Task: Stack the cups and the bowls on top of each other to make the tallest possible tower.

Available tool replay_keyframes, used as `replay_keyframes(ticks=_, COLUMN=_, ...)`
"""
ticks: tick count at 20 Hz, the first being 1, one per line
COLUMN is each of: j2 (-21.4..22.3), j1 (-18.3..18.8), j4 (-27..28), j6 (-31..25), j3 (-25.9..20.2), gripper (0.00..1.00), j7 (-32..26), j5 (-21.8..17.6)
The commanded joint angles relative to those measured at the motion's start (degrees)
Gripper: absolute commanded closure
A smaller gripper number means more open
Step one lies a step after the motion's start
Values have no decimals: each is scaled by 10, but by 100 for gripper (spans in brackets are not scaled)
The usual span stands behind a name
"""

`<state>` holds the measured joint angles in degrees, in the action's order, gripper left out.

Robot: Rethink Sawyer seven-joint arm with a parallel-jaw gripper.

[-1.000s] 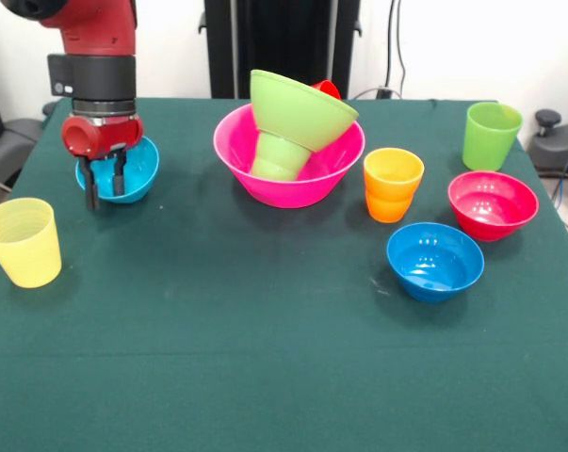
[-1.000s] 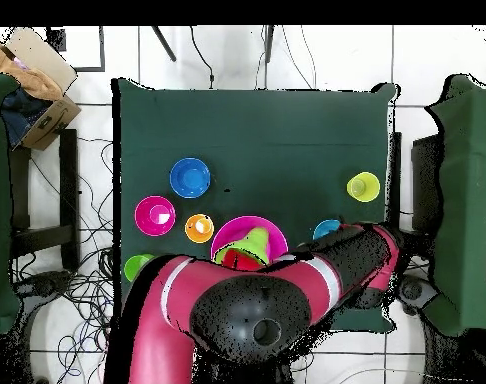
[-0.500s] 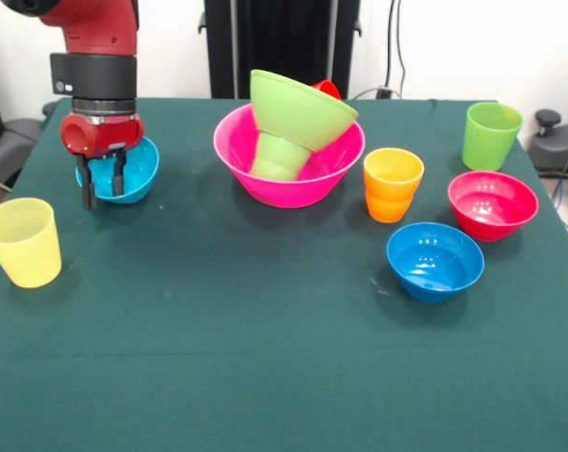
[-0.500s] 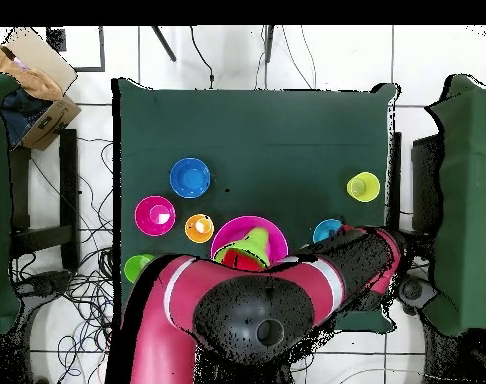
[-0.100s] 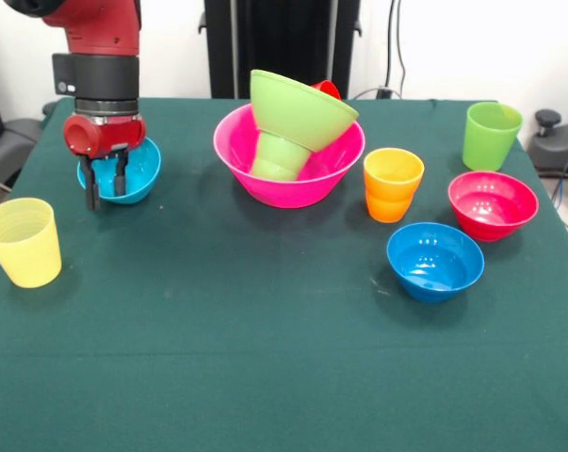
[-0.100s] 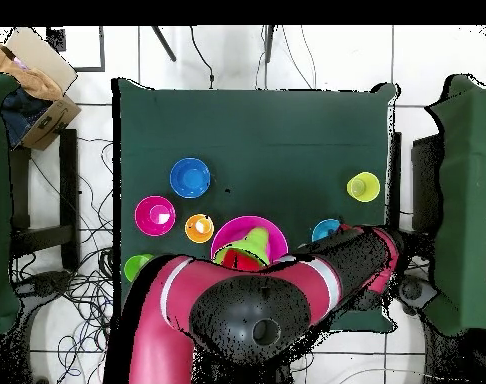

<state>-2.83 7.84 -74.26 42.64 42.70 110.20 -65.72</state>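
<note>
Gripper (image 5: pixel 105 181): one, on the red and black arm (image 5: pixel 100 56), hanging at the light blue bowl (image 5: pixel 137 171); its two dark fingers (image 5: pixel 91 186) point down with a narrow gap between them, one in front of the bowl's near rim and one over its inside, so they straddle the rim without yet visibly pinching it. Light blue bowl: small, upright on the green table (image 5: pixel 265 358), close behind the pale yellow cup (image 5: pixel 22 241), which stands alone near the table's edge. Tower (image 5: pixel 288 141): toward the table's middle, well apart from the gripper; large pink bowl (image 5: pixel 265 184) at the base, small green cup (image 5: pixel 279 158) inverted inside it, lime green bowl (image 5: pixel 298 108) tilted on that cup and leaning toward the pink rim, red cup (image 5: pixel 327 88) showing only as a sliver behind it. Loose items beyond the tower: orange cup (image 5: pixel 393 184), magenta bowl (image 5: pixel 492 203), darker blue bowl (image 5: pixel 434 260), taller lime green cup (image 5: pixel 492 135), all upright and separate. Overhead view: the arm covers the gripper and most of the light blue bowl. Step in hand, as judged: taking hold of the light blue bowl by its rim. Next move calls for closing firmly on the rim, lifting clear, and carrying across to the tower; the tilted lime green bowl offers a poor seat.
</note>
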Motion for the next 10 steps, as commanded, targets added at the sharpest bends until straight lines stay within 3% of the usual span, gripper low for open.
replay_keyframes(ticks=1, j2=-50, j1=-17, j4=2, j6=-21, j3=-92, gripper=100, j7=-32, j5=-5)
replay_keyframes(ticks=4, j2=-49, j1=-26, j4=4, j6=-28, j3=-89, gripper=100, j7=8, j5=-25)
replay_keyframes(ticks=10, j2=-49, j1=-30, j4=6, j6=-31, j3=-86, gripper=100, j7=14, j5=-27)
